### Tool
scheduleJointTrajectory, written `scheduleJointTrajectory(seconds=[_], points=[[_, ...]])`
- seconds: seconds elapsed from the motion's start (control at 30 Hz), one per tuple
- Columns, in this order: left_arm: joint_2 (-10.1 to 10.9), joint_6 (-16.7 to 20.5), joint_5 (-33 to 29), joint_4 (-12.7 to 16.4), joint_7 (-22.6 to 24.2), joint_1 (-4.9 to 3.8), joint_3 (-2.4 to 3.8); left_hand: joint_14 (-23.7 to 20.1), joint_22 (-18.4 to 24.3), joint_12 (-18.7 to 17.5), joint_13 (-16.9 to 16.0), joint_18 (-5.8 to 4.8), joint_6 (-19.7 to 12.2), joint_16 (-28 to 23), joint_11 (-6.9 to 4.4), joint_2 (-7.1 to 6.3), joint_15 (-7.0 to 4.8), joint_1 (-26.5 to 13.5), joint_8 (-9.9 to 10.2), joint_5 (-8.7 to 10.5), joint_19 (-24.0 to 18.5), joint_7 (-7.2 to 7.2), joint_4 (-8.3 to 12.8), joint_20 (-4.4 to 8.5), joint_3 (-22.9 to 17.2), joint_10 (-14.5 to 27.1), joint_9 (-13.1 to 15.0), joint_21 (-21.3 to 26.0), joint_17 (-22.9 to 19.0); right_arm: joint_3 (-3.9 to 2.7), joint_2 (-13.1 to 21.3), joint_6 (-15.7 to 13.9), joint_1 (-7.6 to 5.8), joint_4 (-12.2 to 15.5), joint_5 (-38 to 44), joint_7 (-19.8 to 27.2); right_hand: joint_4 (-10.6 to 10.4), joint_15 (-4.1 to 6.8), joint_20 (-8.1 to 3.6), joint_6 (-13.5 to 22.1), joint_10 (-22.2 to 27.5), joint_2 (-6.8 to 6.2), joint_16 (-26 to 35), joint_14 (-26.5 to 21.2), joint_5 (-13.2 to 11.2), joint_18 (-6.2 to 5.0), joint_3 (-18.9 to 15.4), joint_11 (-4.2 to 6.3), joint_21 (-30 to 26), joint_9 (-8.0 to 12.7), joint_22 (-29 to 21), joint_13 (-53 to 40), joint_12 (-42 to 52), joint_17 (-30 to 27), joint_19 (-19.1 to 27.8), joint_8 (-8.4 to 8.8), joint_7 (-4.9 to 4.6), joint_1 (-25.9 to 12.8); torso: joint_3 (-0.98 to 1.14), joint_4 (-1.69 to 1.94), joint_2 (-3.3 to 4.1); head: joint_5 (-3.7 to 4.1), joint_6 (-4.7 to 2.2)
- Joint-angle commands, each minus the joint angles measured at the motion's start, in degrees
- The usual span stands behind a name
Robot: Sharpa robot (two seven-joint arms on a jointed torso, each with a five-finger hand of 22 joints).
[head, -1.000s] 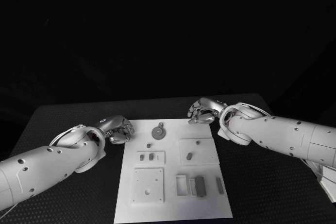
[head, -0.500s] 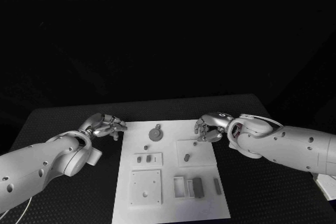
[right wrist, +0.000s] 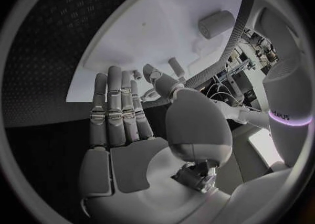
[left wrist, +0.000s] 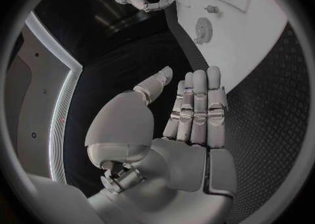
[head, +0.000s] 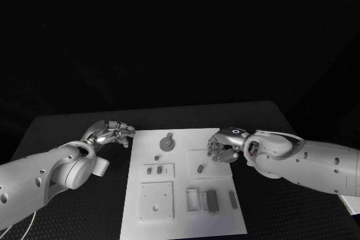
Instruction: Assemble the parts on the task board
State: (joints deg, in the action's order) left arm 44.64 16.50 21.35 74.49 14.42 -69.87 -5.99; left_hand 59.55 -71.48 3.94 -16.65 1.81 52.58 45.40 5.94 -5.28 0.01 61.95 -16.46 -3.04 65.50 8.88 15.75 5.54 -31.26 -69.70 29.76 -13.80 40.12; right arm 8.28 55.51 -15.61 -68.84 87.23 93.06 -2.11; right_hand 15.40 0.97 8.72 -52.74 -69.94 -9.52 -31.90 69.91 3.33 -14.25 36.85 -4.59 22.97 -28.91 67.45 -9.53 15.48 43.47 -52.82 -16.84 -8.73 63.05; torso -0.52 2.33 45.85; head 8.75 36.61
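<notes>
The black surface [head: 67,126] carried the white task board [head: 185,185] in its middle, long side running away from the robot. Nothing seemed to clamp the board, so a sideways push on its rim could have slid it and thrown every slot out of line.

The left hand [head: 111,131] hovered just beside the board's far left corner, fingers [left wrist: 197,103] straight, close together and holding nothing, thumb standing apart. The right hand [head: 223,146] hung over the board's right edge beside the far right plate, fingers [right wrist: 118,106] likewise extended and empty. With both hands so flat, a descent onto a small piece risked pressing it down or knocking it aside rather than pinching it.

On the board the parts were grey: a round disc part [head: 167,143] with a small tab lay near the far edge, a short peg [head: 201,168] sat on the right-hand plate, and two bars [head: 212,200] lay at the near end beside a white frame. The disc lay flat, and fingertips could have skidded over it and pushed it off the far edge. The peg, being small and near the right hand, was likely to roll or tip if brushed.
</notes>
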Motion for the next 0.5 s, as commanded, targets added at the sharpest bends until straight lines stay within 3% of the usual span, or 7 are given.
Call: scheduleJointTrajectory(seconds=[0.03, 0.5], points=[[0.00, -1.41, -1.73, 0.22, 1.76, -0.04, 0.04, -0.14, 0.07, -0.02, 0.07, 2.19, -0.09, -0.36, -0.01, 0.21, 0.11, -0.28, -0.31, 0.09, -0.07, 0.20, 0.10, -0.03, 0.14, 0.26, 0.03, 0.23, -0.08, 0.01, -0.36, 0.12, 0.18, -0.04, 3.31, -0.90, -0.17, 0.09, 0.02, 0.05, -0.48, -0.56, -0.30, 0.44, -0.08, -0.75, 0.05, 0.09, 0.35, 0.08, 0.09, 0.10, -0.32, 0.17, -0.58, 0.16, -0.34, 0.04, -0.05, -0.05, -0.01, -0.03, -0.10], [-0.08, -1.39, -1.86, 0.14, 1.44, -0.04, 0.04, 0.05, 0.28, -0.02, 0.14, 2.20, -0.21, -0.61, 0.02, 0.29, 0.13, -0.52, -0.27, 0.09, 0.11, 0.25, 0.07, -0.06, 0.28, 0.32, 0.01, 0.48, -0.19, 0.05, -2.40, -1.14, 1.24, -2.00, 4.22, -1.33, 0.65, 0.20, -0.27, -0.32, -0.45, 0.91, -0.71, 0.82, -0.08, -0.75, 0.28, -0.03, 0.29, 0.14, 0.31, 0.26, -1.40, 0.83, -1.26, 0.01, -0.18, 0.86, 0.04, 0.04, 0.02, -0.24, 0.13]])
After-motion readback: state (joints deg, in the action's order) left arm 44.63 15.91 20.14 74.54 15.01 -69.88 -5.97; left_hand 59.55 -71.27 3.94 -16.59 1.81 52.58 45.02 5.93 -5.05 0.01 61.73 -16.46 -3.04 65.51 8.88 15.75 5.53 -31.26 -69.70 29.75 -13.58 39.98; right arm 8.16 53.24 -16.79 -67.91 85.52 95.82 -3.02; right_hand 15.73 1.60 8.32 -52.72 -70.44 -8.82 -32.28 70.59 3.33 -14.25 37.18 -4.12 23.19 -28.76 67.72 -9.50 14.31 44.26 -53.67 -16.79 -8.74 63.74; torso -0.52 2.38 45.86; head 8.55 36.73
